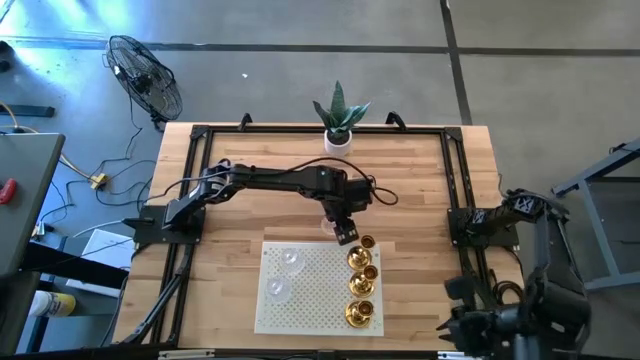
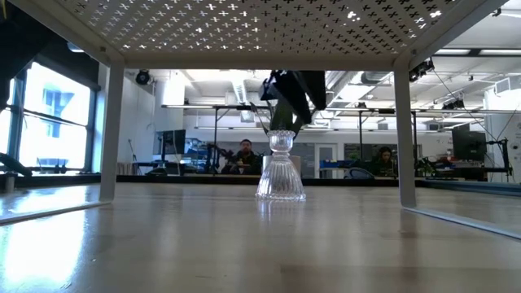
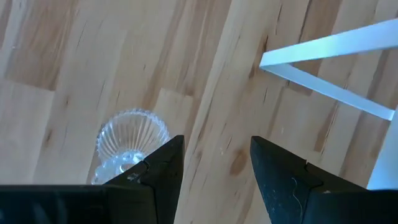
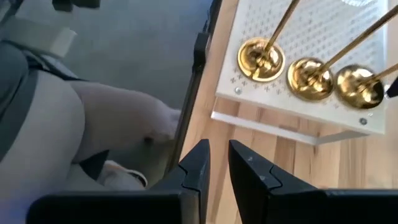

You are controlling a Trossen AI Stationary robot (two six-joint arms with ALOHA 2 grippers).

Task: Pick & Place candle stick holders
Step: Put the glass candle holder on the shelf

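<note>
Candle stick holders are mostly up on the rack: three brass ones are lined up along the right edge of the white perforated rack, and two clear glass ones can just be made out on its left half, pretty faint against the white. One glass holder is standing upright on the bare counter, just behind the rack's back edge, near the middle of the counter.

That one is clear of the left pincer, which is hung off to the right of it. In the left wrist view the fingers are held apart with nothing between them, and the ribbed glass sits off beside one finger rather than inside the gap, so it's not gripped.

The right pincer is parked off the counter's front right corner, fingers nearly closed, nothing held.

Judged from this: five on the rack, one on the counter.
</note>
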